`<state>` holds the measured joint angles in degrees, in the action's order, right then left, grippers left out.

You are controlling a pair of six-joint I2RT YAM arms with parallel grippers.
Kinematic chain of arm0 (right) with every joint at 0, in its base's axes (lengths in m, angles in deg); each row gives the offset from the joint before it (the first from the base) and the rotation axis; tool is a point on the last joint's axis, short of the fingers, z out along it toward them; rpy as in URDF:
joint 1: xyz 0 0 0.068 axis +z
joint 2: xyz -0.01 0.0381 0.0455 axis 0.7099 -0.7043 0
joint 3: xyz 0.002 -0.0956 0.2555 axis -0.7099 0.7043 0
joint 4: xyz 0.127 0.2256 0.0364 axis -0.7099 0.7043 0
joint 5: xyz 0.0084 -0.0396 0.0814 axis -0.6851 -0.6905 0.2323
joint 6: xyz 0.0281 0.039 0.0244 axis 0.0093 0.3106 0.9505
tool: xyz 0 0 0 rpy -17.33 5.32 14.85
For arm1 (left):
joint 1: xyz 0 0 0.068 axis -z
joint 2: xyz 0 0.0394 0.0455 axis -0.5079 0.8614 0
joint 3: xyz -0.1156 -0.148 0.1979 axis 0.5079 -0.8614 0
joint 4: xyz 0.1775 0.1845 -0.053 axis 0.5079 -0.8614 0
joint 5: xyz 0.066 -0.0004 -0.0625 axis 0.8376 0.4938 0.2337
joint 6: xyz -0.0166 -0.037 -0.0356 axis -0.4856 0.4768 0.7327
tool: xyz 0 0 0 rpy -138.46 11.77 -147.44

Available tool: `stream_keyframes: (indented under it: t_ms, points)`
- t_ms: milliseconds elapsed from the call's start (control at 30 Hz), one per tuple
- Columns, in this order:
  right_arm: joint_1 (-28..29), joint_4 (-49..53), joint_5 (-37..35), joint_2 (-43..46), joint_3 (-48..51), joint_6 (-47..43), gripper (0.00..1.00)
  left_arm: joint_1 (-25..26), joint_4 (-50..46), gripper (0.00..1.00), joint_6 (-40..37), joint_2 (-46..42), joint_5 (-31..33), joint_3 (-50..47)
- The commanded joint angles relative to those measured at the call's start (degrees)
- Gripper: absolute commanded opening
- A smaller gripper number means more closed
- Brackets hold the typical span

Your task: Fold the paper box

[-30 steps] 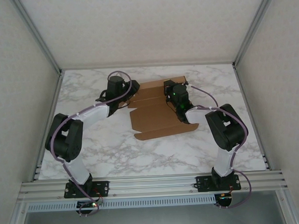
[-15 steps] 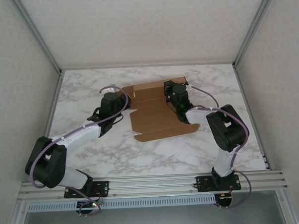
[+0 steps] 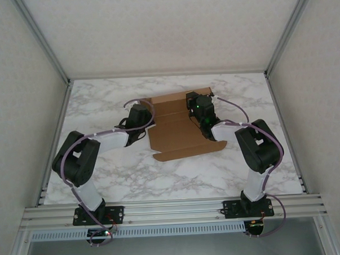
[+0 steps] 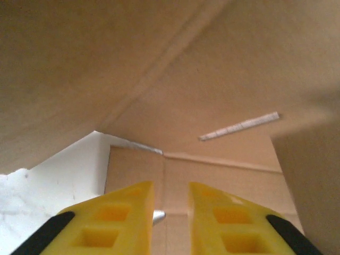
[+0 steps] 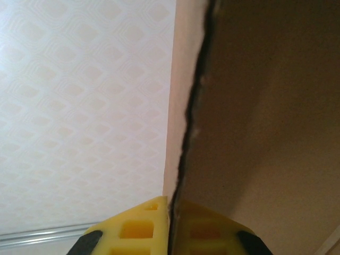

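The paper box (image 3: 176, 135) is a brown cardboard sheet lying partly folded at the middle of the marble table. My left gripper (image 3: 146, 117) is at its left edge. In the left wrist view the yellow fingers (image 4: 127, 218) stand a little apart with nothing between them, so the left gripper (image 4: 171, 212) is open. The cardboard (image 4: 228, 69) rises over and in front of it. My right gripper (image 3: 196, 104) sits at the box's far right part. In the right wrist view this gripper (image 5: 170, 223) is shut on the edge of an upright cardboard panel (image 5: 265, 106).
The marble table (image 3: 101, 102) is enclosed by patterned walls (image 3: 21, 83) on three sides. A metal rail (image 3: 173, 209) carrying both arm bases runs along the near edge. Bare table lies in front of the box (image 3: 178, 178).
My left arm pulled back toward the near left, then came in again to the box's left edge, its jaws narrowing and then parting a little. The right gripper stayed shut on its panel.
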<state>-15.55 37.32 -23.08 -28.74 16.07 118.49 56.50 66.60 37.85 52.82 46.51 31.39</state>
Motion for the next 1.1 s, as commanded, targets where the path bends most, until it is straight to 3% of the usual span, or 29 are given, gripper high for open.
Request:
stream_keyframes:
  t_ms: [0, 333, 833, 1067]
  points:
    - [0.44, 6.83, 1.83, 0.54, 0.02, -2.92, 0.0, -2.85, -1.68, 0.27, 1.26, 3.77, -1.03, 3.28]
    - [0.56, 7.35, 3.97, 0.4, -1.02, -2.93, 0.0, -5.32, -1.95, 0.33, 2.63, 11.4, -9.42, 7.72]
    - [0.83, 8.92, 4.13, 0.19, -2.54, -3.2, 0.0, -5.32, -4.68, 0.34, 4.2, 15.34, -12.08, 8.77]
    - [1.02, 8.7, 3.86, -0.07, -2.49, -3.63, 0.0, -6.26, -7.46, 0.34, 3.14, 11.71, -8.31, 8.03]
